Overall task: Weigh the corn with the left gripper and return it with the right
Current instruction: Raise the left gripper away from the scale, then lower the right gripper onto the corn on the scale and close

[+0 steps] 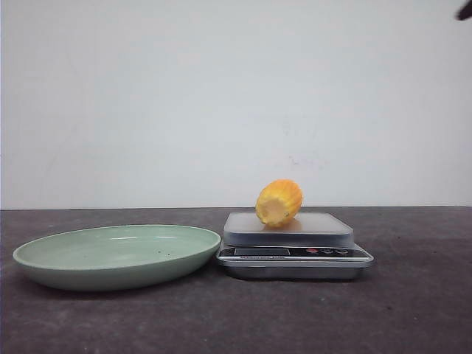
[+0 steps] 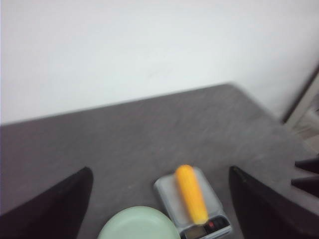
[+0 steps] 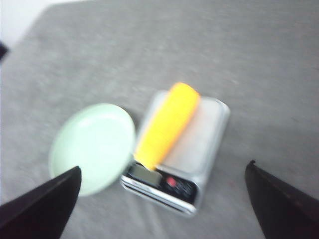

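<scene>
Well apart from both arms' spread fingers (image 3: 45, 204), corn (image 1: 279, 202) on scale (image 1: 295, 243).

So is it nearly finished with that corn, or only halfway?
About halfway. The yellow-orange corn cob already lies on the silver kitchen scale, and both open grippers hold nothing. Left: the right gripper must return it, presumably to the empty pale green plate.

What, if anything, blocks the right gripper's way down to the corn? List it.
Nothing visible. The corn lies alone on the scale, its top bare. The right gripper hangs open above it with only air between. The plate sits beside the scale, off that path.
</scene>
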Motion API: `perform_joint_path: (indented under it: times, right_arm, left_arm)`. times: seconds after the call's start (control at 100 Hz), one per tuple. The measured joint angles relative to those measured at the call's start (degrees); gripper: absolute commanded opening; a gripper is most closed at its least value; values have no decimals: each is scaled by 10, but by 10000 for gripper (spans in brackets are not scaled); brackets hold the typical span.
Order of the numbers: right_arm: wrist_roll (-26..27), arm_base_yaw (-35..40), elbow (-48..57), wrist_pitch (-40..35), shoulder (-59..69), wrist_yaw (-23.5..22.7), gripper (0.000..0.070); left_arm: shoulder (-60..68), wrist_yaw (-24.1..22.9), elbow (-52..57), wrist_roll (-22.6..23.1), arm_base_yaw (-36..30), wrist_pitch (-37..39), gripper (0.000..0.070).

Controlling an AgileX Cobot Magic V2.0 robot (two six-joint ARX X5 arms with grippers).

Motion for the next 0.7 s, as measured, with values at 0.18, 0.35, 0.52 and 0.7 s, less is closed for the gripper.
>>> perform_joint_path:
  times: [0.18, 0.35, 0.52, 0.7]
  right_arm:
    - [68, 73, 0, 118, 52, 16, 575]
    - [90, 156, 18, 133, 128, 108, 575]
    - [101, 185, 60, 113, 229, 151, 575]
    - [121, 182, 114, 94, 336, 158, 575]
  left_arm:
    - [-75, -13, -3, -1, 0, 0, 508]
    - [-138, -46, -1, -8, 0, 0, 508]
    - [-171, -54, -28, -3, -1, 0, 508]
    - [-218, -54, -106, 3, -1, 0, 509]
